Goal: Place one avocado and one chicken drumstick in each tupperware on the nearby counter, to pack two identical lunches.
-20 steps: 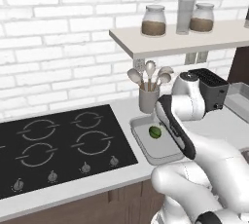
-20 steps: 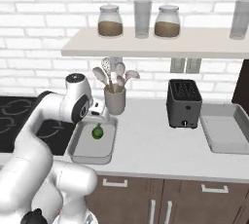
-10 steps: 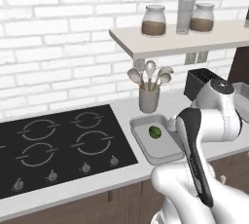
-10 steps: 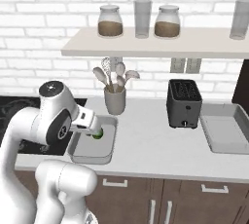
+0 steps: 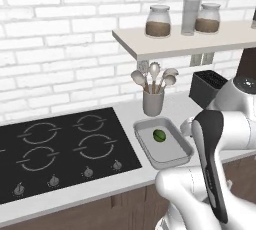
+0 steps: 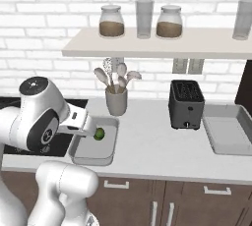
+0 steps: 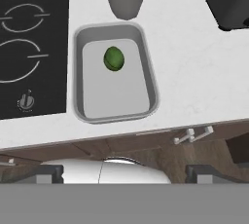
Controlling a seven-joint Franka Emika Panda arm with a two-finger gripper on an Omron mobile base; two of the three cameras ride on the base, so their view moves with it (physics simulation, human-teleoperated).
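A dark green avocado (image 7: pixel 114 58) lies alone in the far half of a light-grey tupperware (image 7: pixel 78 74) beside the hob; it also shows as the avocado (image 5: pixel 159 135) in the tupperware (image 5: pixel 172 158). My gripper (image 7: pixel 125 172) hangs above the counter's front edge and looks down on this tray. Its fingertips (image 7: pixel 46 173) stand wide apart, open, with nothing between them. From the right side, the gripper (image 6: pixel 90 130) is just left of the avocado (image 6: pixel 99 133). A second tupperware (image 6: pixel 239 122) sits bare at the far right of the counter (image 6: pixel 147 144). The chicken drumstick is out of view.
A black toaster (image 6: pixel 186 104) stands between the two trays. A grey utensil holder (image 6: pixel 116 101) stands right behind the near tray. The black hob (image 5: pixel 60 144) borders that tray on the left. A wall shelf (image 6: pixel 157 45) with jars hangs overhead.
My arm has swung back from over the tray towards the counter's front edge, uncovering it. The avocado has stayed in the tray, and the gripper has stayed open.
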